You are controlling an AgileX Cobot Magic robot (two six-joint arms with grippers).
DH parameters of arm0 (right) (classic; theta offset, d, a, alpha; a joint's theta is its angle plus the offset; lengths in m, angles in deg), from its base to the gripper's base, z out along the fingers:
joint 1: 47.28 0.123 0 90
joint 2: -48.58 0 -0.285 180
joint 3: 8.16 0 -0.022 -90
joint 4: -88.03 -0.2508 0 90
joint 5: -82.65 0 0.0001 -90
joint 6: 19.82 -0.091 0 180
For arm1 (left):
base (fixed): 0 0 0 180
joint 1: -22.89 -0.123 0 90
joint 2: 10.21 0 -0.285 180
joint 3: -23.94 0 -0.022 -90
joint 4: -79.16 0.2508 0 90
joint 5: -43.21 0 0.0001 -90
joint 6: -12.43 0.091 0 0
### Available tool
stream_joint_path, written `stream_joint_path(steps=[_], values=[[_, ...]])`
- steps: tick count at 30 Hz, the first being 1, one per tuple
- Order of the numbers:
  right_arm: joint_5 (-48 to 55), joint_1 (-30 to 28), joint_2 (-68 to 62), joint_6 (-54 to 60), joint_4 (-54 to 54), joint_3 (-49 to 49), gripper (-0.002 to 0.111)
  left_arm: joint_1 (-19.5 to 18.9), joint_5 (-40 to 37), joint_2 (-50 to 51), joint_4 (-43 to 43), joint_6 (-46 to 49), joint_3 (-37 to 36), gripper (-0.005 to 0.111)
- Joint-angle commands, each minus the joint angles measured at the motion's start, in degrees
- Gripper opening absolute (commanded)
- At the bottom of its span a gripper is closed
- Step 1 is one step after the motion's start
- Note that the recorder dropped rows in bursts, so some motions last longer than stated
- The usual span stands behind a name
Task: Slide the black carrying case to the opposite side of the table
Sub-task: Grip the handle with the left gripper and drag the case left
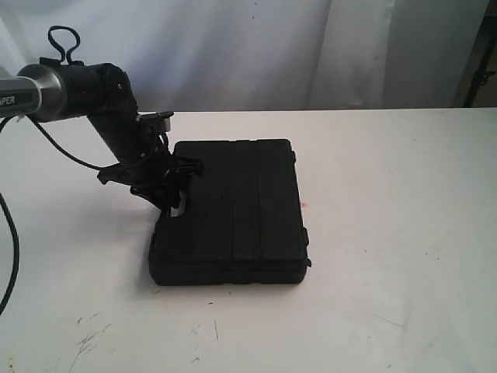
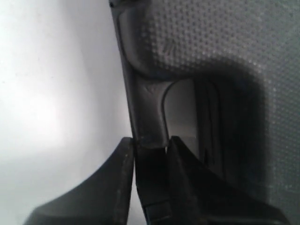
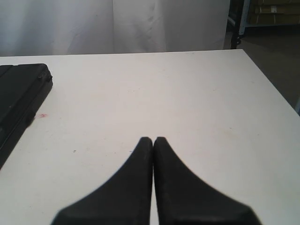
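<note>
The matte-black ribbed case (image 1: 233,210) lies flat on the white table (image 1: 388,249), left of centre, with its cut-out handle on the left edge. My left gripper (image 1: 177,198) reaches down onto that edge. Close up in the left wrist view, the left gripper (image 2: 151,143) is shut on the case's handle bar (image 2: 145,108), one finger on each side. A corner of the case (image 3: 18,93) shows in the right wrist view. My right gripper (image 3: 153,139) is shut and empty above bare table (image 3: 178,93), apart from the case; it is outside the exterior view.
A tiny red dot (image 1: 304,205) marks the table just right of the case. Dark scratches (image 1: 89,338) lie at the front left. A white curtain (image 1: 256,47) hangs behind the table's far edge. A black cable (image 1: 12,249) trails at the left.
</note>
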Motion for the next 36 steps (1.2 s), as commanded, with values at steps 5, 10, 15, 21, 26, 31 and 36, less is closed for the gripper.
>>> stream_joint_path(steps=[5,10,15,21,26,31,36], values=[[-0.1,-0.2,0.4,0.2,-0.1,0.2,0.0,0.1,-2.0,-0.1,4.2,-2.1,0.2,0.0],[-0.1,-0.2,0.4,0.2,-0.1,0.2,0.0,0.1,-2.9,-0.1,7.1,-4.3,0.2,0.0],[-0.1,-0.2,0.4,0.2,-0.1,0.2,0.0,0.1,-4.8,-0.1,13.1,-7.6,0.2,0.0],[-0.1,-0.2,0.4,0.2,-0.1,0.2,0.0,-2.8,-6.5,-0.2,15.4,-7.5,0.2,0.0],[-0.1,-0.2,0.4,0.2,-0.1,0.2,0.0,-6.3,-6.5,-1.6,14.7,-7.4,0.0,0.0],[-0.1,-0.2,0.4,0.2,-0.1,0.2,0.0,-8.4,-5.7,-1.9,14.4,-6.5,-2.0,0.0],[-0.1,-0.2,0.4,0.2,-0.1,0.2,0.0,-10.9,-5.3,-1.9,15.6,-6.1,-2.5,0.0]])
